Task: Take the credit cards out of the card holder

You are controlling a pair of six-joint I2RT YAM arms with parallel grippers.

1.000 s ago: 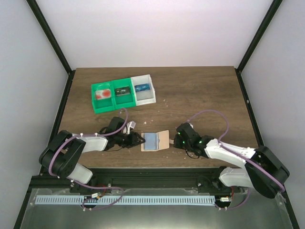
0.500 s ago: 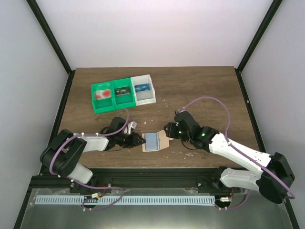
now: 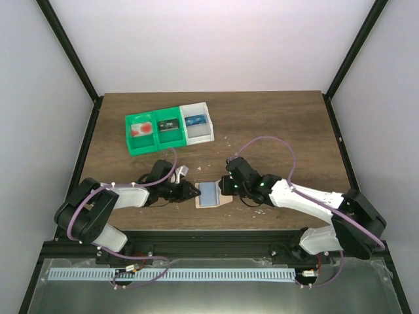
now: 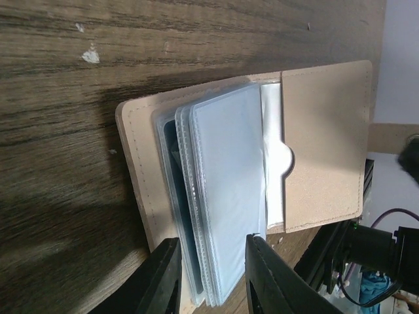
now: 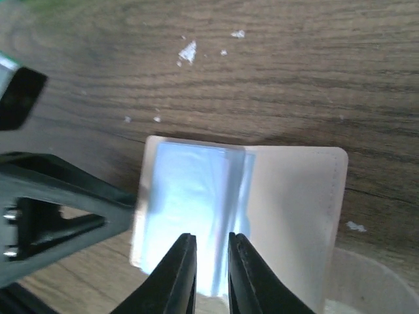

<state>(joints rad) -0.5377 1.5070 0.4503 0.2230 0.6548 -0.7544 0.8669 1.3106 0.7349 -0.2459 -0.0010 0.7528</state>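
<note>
Card holder (image 3: 213, 193): open flat at the near edge of the surface (image 3: 281, 124), between both tools.
Handling: likely light, floppy leather; slick clear sleeves (image 4: 226, 176); take by an edge.
Left tool (image 4: 211, 248): fingers apart at the sleeve-side edge.
Right tool (image 5: 211, 242): nearly closed over sleeves; grip unclear.

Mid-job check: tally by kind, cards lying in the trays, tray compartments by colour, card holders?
Cards in trays: 3 (red-and-white card, dark card, blue card)
Green tray compartments: 2
White tray compartment: 1
Card holder: 1
Total: 7
</note>
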